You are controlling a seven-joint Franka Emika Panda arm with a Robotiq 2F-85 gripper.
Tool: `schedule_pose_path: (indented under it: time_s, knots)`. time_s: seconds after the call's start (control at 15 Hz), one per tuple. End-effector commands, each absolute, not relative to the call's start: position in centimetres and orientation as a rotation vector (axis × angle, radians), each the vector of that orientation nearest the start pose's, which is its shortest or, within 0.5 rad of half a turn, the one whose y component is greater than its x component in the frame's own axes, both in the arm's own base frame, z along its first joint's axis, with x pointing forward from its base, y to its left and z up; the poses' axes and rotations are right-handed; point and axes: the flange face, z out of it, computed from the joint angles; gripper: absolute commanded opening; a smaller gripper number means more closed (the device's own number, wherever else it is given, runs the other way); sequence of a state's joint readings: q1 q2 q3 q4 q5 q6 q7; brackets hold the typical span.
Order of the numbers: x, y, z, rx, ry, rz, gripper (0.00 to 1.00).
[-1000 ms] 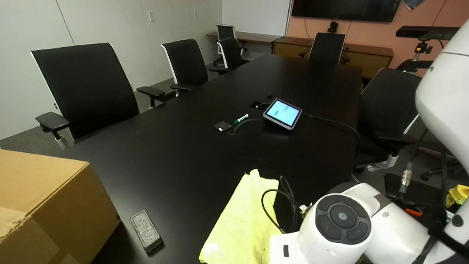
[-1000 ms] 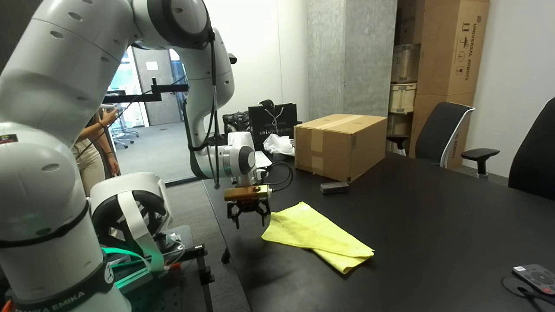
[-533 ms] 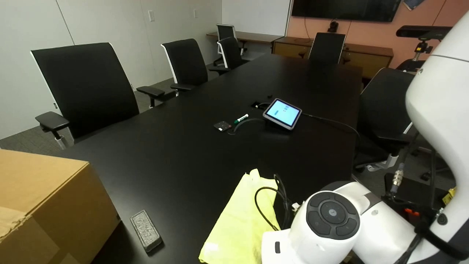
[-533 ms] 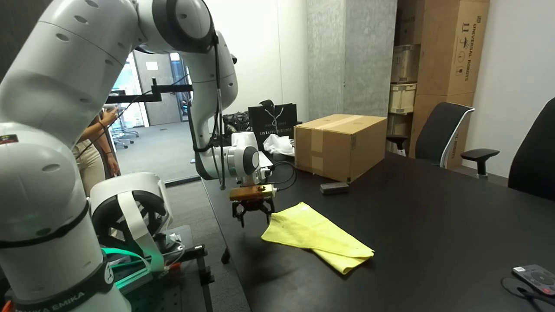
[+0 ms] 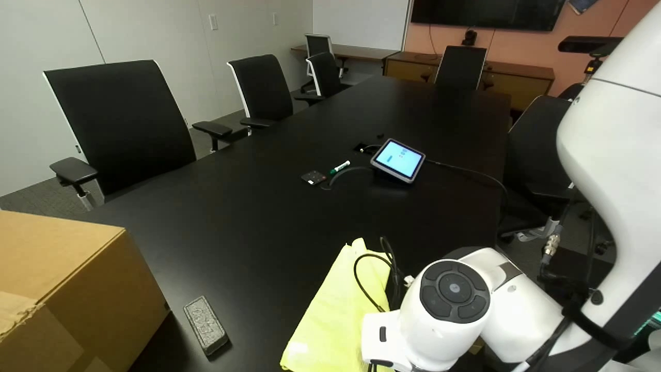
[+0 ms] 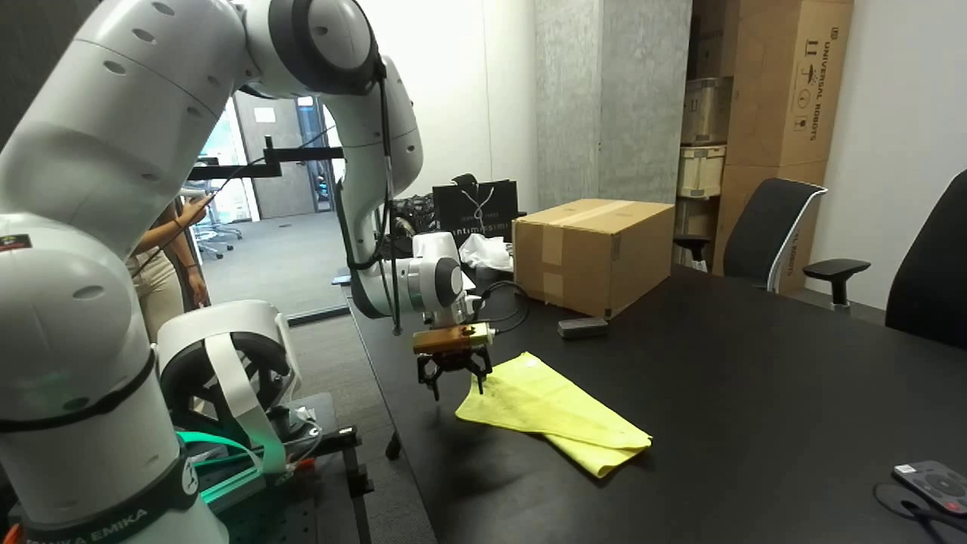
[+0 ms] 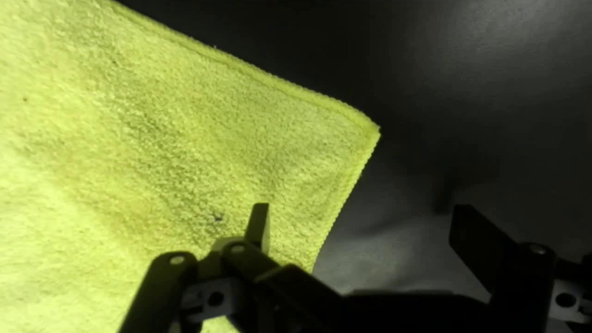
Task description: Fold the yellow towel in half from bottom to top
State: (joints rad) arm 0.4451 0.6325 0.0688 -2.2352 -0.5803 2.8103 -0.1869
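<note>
Yellow towel [image 6: 548,404], one: on the table [image 6: 740,423] near its edge, under-layer showing. Gripper [image 6: 458,394], one: above the table, fingers [image 7: 481,245] wide apart, empty. Bottom-to-top fold: apparently unmade; grasp, lift, lay-over outstanding.

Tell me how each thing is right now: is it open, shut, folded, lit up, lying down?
Fingers: spread open, holding nothing
Yellow towel: on the table, folded over, a lower layer sticking out at one end
Cardboard box: closed and taped
Tablet: screen lit, tilted up
Marker: lying down; too small to see if it's capped
Wall-mounted screen: dark, so probably off
Black shopping bag: standing up
Gray block: lying flat
</note>
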Motion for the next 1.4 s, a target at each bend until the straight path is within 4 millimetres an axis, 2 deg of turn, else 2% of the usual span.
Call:
schedule_pose_path:
  time_s: [0.0,0.47,0.6,0.93,1.07,1.33]
  knots:
    - [44.6,27.1,7.3,-2.681,-1.929,0.023,1.0]
    - [45.6,25.9,6.9,-2.712,-1.885,0.042,1.0]
    - [45.6,25.7,6.8,-2.713,-1.883,0.049,0.72]
    - [45.8,25.5,6.9,-2.72,-1.874,0.055,0.34]
    - [46.1,25.4,7.0,-2.727,-1.869,0.055,0.21]
    - [46.4,25.1,7.8,-2.756,-1.856,0.059,0.11]
